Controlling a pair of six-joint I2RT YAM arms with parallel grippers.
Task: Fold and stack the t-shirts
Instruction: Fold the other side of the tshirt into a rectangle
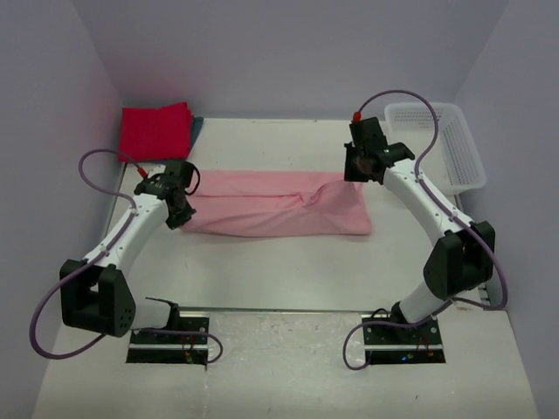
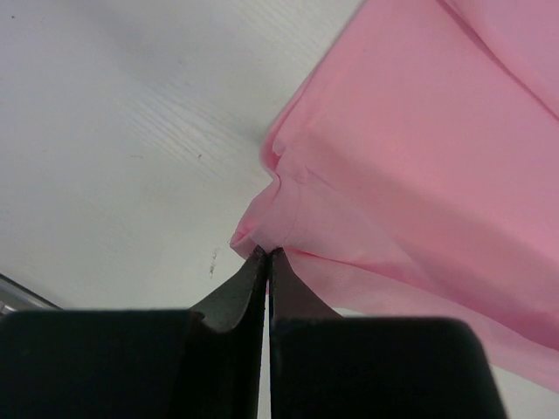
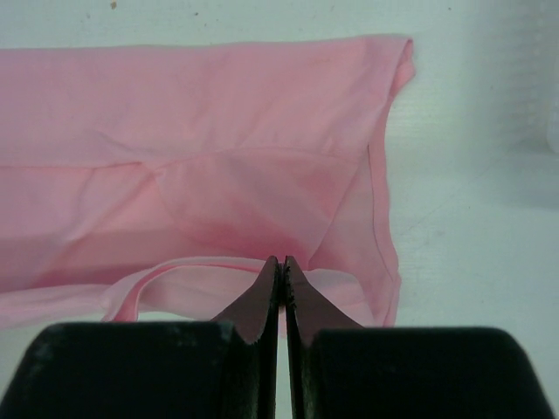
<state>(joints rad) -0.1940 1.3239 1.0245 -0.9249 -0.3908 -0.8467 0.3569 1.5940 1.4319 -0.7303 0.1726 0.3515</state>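
Two pinches hold the pink shirt (image 1: 262, 209): left gripper (image 2: 265, 253) on its corner, right gripper (image 3: 281, 260) on its hem. Moving together, cloth taut, should fold it cleanly.

The left gripper (image 2: 265, 255) has its 2 dark fingers (image 2: 229, 301) pressed together, the tips nipping a puckered corner of the pink t-shirt (image 2: 419, 175). Creases spread from that pinch across the cloth, which fills the right side. Bare white table (image 2: 113, 131) lies to the left.
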